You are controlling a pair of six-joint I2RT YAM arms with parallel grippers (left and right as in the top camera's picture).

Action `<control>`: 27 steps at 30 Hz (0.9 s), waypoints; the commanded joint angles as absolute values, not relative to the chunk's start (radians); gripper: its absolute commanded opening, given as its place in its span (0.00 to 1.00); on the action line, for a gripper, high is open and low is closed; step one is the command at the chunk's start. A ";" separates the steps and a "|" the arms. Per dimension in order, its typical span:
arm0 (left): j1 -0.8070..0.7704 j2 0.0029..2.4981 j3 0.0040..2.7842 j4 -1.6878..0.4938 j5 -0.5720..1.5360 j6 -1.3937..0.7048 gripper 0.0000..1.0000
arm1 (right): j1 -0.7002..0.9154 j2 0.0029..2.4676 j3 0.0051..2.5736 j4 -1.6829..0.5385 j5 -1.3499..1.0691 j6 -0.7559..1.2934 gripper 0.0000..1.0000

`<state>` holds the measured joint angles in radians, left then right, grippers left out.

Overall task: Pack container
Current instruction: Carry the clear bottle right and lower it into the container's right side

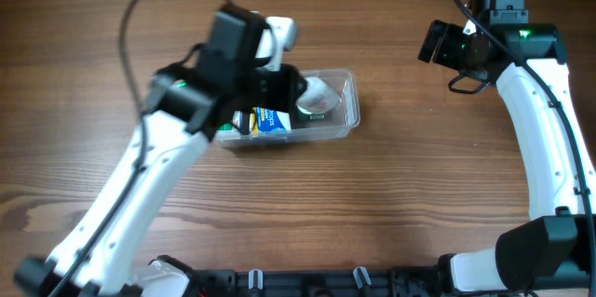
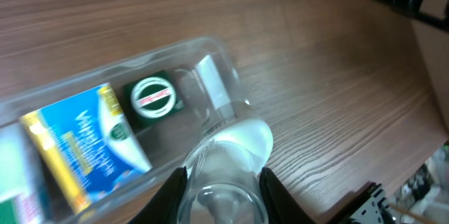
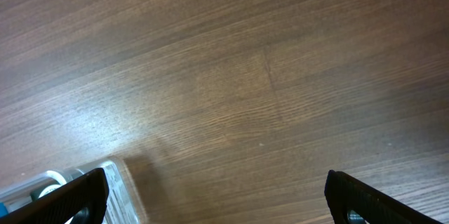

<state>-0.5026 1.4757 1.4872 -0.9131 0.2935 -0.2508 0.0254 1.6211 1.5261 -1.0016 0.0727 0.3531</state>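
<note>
Container [image 1: 351,101] already holds a blue box [image 2: 84,147]; my left pincer [image 2: 223,199] pinches a clear bottle [image 2: 235,147] at its right end; right pincer [image 3: 224,197] spread.

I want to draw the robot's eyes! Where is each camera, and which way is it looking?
Overhead: above the table, looking straight down; the left arm and right arm show.
Left wrist: on the left arm, looking down into the container; the left end effector grips a clear bottle.
Right wrist: on the right arm, looking down at the tabletop; the open right end effector shows.
Shared: all three views catch the container.
</note>
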 commanded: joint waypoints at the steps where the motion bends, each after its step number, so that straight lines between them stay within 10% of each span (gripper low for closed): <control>1: -0.554 1.576 1.493 -0.839 0.212 -0.270 0.14 | 0.027 1.631 1.525 -0.998 0.089 0.342 1.00; 27: -0.554 1.801 1.492 -0.887 0.181 -0.134 0.26 | 0.027 1.631 1.525 -0.998 0.089 0.342 1.00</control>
<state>-0.5545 1.8030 1.4857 -0.8886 0.1799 -0.1577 0.0254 1.6211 1.5261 -1.0012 0.0727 0.3531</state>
